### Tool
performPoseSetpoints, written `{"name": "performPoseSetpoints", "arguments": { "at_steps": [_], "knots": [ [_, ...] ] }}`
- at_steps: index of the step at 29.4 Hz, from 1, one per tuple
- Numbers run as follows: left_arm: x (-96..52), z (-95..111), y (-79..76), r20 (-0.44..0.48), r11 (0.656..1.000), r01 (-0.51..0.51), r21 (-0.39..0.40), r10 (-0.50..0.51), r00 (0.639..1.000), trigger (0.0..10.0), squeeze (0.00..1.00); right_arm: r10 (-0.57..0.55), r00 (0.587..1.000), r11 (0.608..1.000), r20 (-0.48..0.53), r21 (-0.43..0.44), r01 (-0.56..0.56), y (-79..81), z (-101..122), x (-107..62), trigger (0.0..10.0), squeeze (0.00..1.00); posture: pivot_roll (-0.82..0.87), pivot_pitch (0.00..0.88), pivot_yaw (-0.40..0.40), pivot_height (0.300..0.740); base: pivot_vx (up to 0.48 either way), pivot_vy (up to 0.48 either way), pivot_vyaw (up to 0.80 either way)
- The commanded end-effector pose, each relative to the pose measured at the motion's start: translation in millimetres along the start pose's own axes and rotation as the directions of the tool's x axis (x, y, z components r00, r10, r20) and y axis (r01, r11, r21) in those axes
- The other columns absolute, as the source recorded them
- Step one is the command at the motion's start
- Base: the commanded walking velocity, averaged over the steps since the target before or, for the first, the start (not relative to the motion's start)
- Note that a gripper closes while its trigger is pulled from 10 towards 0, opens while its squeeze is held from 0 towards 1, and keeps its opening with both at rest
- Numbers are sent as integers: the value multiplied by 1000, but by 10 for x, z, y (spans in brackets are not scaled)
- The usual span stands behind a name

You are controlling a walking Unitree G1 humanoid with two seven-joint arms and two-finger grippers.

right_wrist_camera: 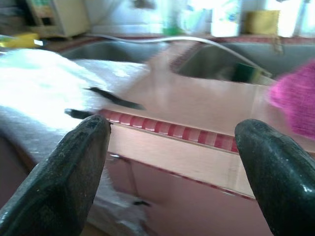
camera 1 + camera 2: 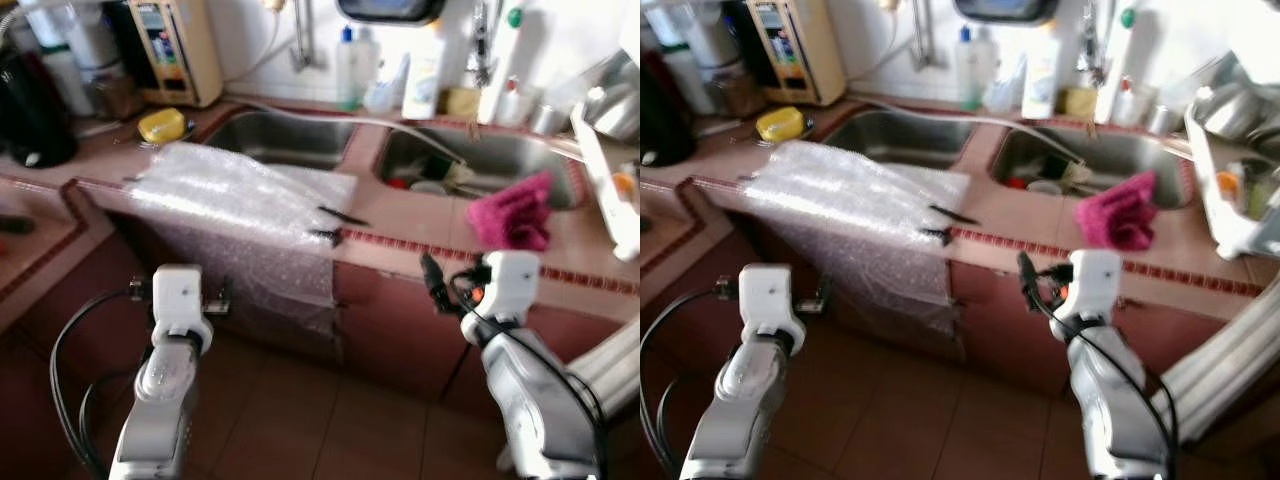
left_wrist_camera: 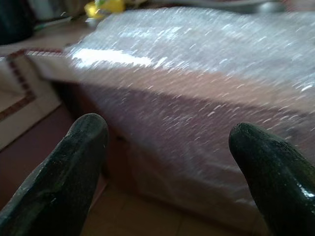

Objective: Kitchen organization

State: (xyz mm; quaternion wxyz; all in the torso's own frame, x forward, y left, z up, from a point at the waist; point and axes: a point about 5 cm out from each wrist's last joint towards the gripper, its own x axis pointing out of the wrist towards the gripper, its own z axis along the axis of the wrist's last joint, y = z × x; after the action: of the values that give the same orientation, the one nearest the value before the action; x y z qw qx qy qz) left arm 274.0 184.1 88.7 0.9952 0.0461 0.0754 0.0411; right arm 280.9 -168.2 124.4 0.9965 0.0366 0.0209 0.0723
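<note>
Bubble wrap (image 2: 240,215) draped over counter edge (image 2: 420,245), ahead of left pincer (image 3: 167,172).

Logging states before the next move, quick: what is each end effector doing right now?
Left end effector: open, holding nothing, facing the bubble wrap.
Right end effector: open, holding nothing, facing the counter edge.

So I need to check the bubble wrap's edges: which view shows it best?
The left eye view: the whole bubble wrap draped over the counter edge. The left wrist view shows a blurred close-up, the right wrist view one corner.
</note>
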Motion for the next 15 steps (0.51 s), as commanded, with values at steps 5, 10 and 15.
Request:
{"name": "performPoseSetpoints", "arguments": {
  "at_steps": [5, 10, 15],
  "knots": [
    [39, 6, 39, -2, 1000, 3, 14, -3, 1000, 10000, 0, -11, 1000, 999, -1, -43, 11, -55, 20, 2, 10000, 0, 44, 0, 17, 740, 0, 334, 0],
    [66, 27, 81, -7, 1000, -23, 6, 23, 1000, 10000, 0, -20, 1000, 999, -4, -44, 20, -67, 13, 22, 10000, 0, 47, 0, 16, 740, 0, 343, 0],
    [71, 17, 74, -13, 1000, -20, 12, 20, 1000, 10000, 0, -29, 1000, 999, -8, -37, 29, -68, -1, 21, 10000, 0, 50, 0, 14, 740, 0, 454, 0]
  ]
}}
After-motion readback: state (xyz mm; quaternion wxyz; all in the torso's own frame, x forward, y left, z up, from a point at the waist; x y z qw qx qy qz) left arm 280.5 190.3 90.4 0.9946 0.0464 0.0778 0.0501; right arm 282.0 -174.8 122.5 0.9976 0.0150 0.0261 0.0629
